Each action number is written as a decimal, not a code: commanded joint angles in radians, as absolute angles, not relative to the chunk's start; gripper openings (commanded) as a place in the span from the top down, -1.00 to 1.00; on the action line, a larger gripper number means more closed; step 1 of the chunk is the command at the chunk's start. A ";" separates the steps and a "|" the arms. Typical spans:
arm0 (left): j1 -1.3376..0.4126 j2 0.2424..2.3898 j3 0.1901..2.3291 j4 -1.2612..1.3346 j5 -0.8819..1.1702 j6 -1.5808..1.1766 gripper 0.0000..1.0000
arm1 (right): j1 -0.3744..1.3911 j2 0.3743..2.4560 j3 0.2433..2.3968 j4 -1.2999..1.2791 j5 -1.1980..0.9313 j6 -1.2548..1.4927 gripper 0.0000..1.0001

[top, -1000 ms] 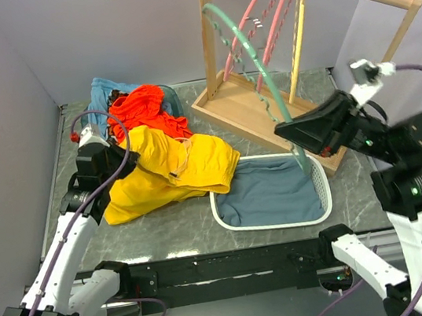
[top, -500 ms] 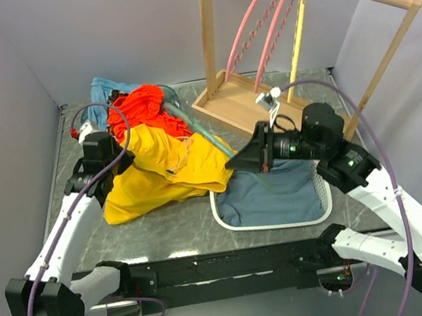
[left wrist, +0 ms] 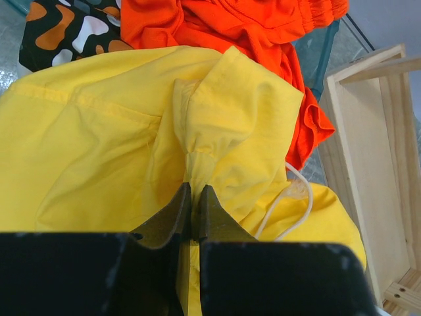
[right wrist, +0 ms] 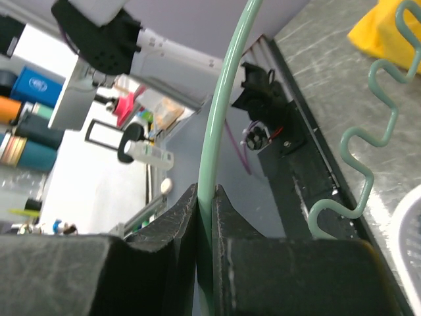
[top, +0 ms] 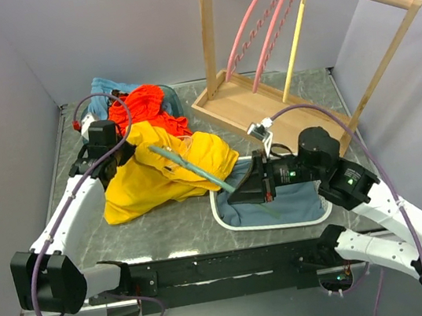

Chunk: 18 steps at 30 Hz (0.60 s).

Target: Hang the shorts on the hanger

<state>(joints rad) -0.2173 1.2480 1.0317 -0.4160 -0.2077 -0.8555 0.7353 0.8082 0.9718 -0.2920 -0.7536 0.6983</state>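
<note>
The bright yellow shorts [top: 169,172] lie bunched on the table's left half. My left gripper [top: 120,151] is shut on a raised fold at their back edge; in the left wrist view the jaws [left wrist: 195,189] pinch yellow fabric [left wrist: 99,145] beside a white drawstring [left wrist: 299,204]. The teal-green hanger [top: 193,169] slants low over the shorts, off the rack. My right gripper [top: 234,193] is shut on its arched rim [right wrist: 227,85], the closed jaws [right wrist: 212,191] clamping the rod. Its wavy bar [right wrist: 368,171] shows beside the table's front edge. Its hook is hidden.
An orange-red garment [top: 144,108] and a blue cloth [top: 101,89] lie behind the shorts. A white basket [top: 325,188] holding blue-grey cloth [top: 280,191] sits under my right arm. The wooden rack [top: 227,108] at the back right carries pink hangers [top: 251,29] and a yellow hanger [top: 295,42].
My right arm has carried the hanger from the rack down and leftward over the shorts. The left gripper has shifted slightly back, still pinching the shorts.
</note>
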 commanded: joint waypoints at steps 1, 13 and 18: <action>-0.210 1.236 1.083 -0.390 -0.221 -0.877 0.98 | 0.807 0.828 0.965 -0.179 -0.766 0.701 1.00; -0.212 1.198 1.058 -0.387 -0.206 -0.867 0.98 | 0.894 0.894 0.973 -0.219 -0.624 0.640 1.00; -0.212 1.177 1.051 -0.390 -0.201 -0.859 0.98 | 0.897 0.919 0.963 -0.215 -0.601 0.630 1.00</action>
